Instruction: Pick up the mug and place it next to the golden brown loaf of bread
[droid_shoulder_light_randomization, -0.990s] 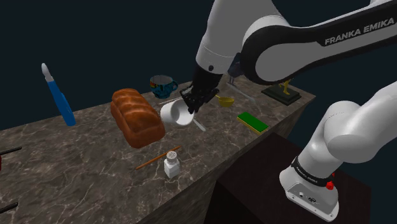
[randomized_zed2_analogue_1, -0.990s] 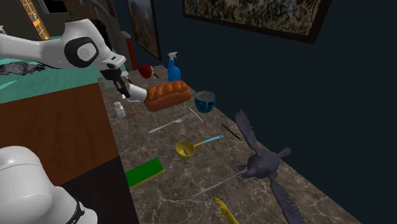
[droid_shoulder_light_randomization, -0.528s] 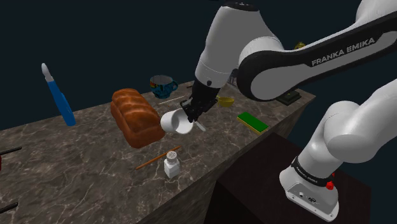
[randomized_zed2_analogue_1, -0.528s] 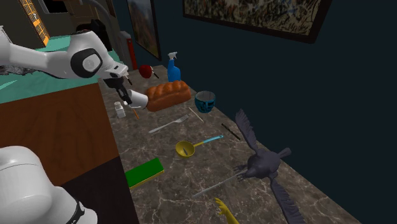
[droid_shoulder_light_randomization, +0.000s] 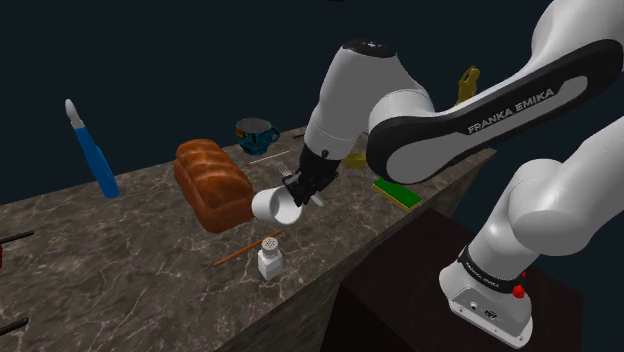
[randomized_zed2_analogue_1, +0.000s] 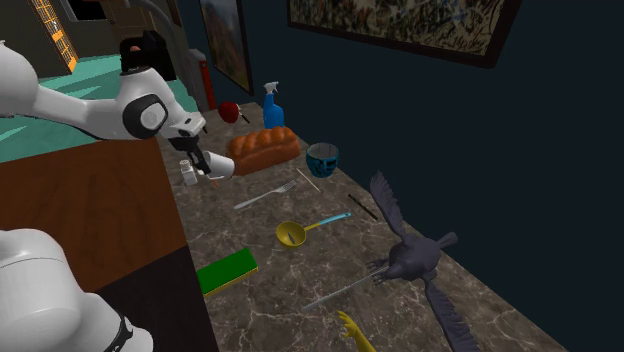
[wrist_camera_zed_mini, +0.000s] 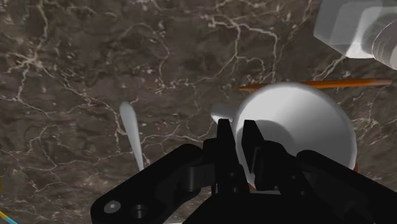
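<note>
"Where was the mug (droid_shoulder_light_randomization: 275, 205)?"

"It was white and tipped on its side, just beside the brown loaf (droid_shoulder_light_randomization: 212, 183). In the shoulder view it sat at about the loaf's four o'clock, low over the marbled bench (droid_shoulder_light_randomization: 120, 250)."

"And the tool (droid_shoulder_light_randomization: 293, 190)?"

"Clenched on the mug. The wrist view showed both black fingers clasping its edge. A white shaker (droid_shoulder_light_randomization: 269, 257) stood at the mug's six o'clock, and an orange stick (droid_shoulder_light_randomization: 250, 247) lay beside it."

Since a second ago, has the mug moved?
Yes. In the shoulder view the white mug, clasped by the hand, has dropped lower beside the bread loaf, closer to the shaker.
</note>
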